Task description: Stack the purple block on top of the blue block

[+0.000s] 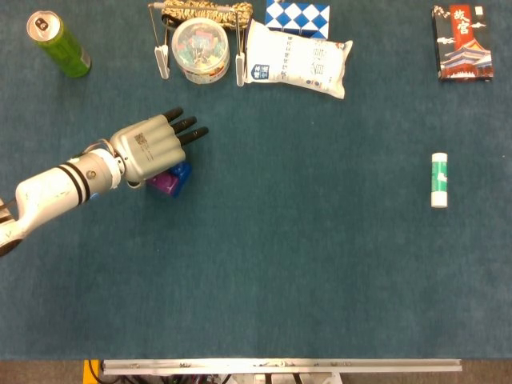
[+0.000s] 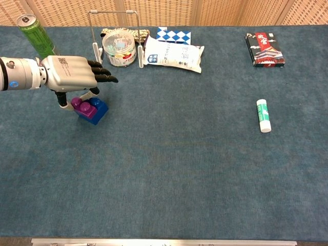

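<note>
White arm with black wrist bands; silver left hand [image 1: 150, 146], black fingertips, QR-like marking.

- We see the left robot hand [image 2: 69, 74] above the two blocks, fingers stretched out flat toward the right, its thumb reaching down to the purple block [image 2: 82, 107].
- The purple block sits on the left part of the blue block [image 2: 97, 109] — the pair tilted on the blue bench [image 2: 169, 174].
- At the far edge we find a green can [image 2: 34, 34], a round clear tub [image 2: 119, 47], a white pouch [image 2: 173, 55] and a blue-and-white checkered item [image 2: 177, 36].
- To the right lie a dark printed box [image 2: 264, 49] and — nearer us — a white-and-green tube [image 2: 263, 116].
</note>
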Controlling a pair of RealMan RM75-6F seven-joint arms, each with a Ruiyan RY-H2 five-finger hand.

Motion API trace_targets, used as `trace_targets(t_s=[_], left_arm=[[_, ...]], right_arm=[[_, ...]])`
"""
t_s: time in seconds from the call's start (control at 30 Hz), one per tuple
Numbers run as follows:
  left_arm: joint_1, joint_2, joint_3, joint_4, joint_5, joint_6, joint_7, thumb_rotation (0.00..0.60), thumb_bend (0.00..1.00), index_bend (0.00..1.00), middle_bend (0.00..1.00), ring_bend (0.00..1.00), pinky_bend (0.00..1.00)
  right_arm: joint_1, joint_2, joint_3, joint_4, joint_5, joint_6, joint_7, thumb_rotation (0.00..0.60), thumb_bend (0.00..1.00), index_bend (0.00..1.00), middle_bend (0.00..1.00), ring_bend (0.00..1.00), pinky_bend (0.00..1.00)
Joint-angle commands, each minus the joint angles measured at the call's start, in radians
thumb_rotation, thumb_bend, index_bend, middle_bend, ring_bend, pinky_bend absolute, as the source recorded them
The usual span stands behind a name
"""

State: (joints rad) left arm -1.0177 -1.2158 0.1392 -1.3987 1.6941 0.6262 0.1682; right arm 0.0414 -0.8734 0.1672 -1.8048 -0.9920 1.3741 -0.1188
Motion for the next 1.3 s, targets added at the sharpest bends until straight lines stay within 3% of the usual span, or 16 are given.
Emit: trace_targets(t_s=[0.03, 0.27, 0.47, 0.6, 0.93, 1.13, 1.3], left_arm=[[0.002, 0.012, -0.008, -0.013, -0.013, -0.001, 0.015, 0.600, 0.20, 0.54, 0.00, 0.00, 0.09], [0.017, 0.074, -0.034, -0.084, -0.082, -0.014, 0.100, 0.600, 0.20, 0.25, 0.00, 0.00, 0.10], [0.044, 0.128, -0.052, -0.157, -0.164, -0.016, 0.183, 0.600, 0.20, 0.16, 0.00, 0.00, 0.10], [0.082, 0.184, -0.070, -0.223, -0.239, 0.028, 0.229, 0.600, 0.20, 0.15, 0.00, 0.00, 0.11], [0.284, 0.327, -0.080, -0.445, -0.401, 0.318, 0.322, 0.600, 0.20, 0.24, 0.04, 0.01, 0.19], [0.439, 0.333, -0.063, -0.493, -0.401, 0.513, 0.263, 0.600, 0.20, 0.32, 0.11, 0.06, 0.20], [0.582, 0.284, -0.043, -0.467, -0.356, 0.690, 0.213, 0.600, 0.20, 0.36, 0.16, 0.08, 0.20]], right_arm=[[-0.001, 0.001, 0.000, -0.001, -0.002, 0.001, 0.002, 0.600, 0.00, 0.30, 0.28, 0.15, 0.24], [-0.001, 0.003, -0.002, -0.005, -0.010, 0.000, 0.007, 0.600, 0.00, 0.30, 0.28, 0.15, 0.24], [-0.002, 0.005, -0.007, -0.011, -0.024, -0.001, 0.008, 0.600, 0.00, 0.30, 0.28, 0.15, 0.24], [-0.003, 0.007, -0.009, -0.013, -0.031, 0.000, 0.011, 0.600, 0.00, 0.30, 0.28, 0.15, 0.24], [0.000, 0.002, -0.018, -0.021, -0.048, -0.001, 0.001, 0.600, 0.00, 0.30, 0.28, 0.15, 0.24], [0.005, -0.006, -0.024, -0.025, -0.053, -0.003, -0.021, 0.600, 0.00, 0.30, 0.28, 0.15, 0.24], [0.014, -0.017, -0.030, -0.027, -0.053, -0.013, -0.044, 0.600, 0.00, 0.30, 0.28, 0.15, 0.24]])
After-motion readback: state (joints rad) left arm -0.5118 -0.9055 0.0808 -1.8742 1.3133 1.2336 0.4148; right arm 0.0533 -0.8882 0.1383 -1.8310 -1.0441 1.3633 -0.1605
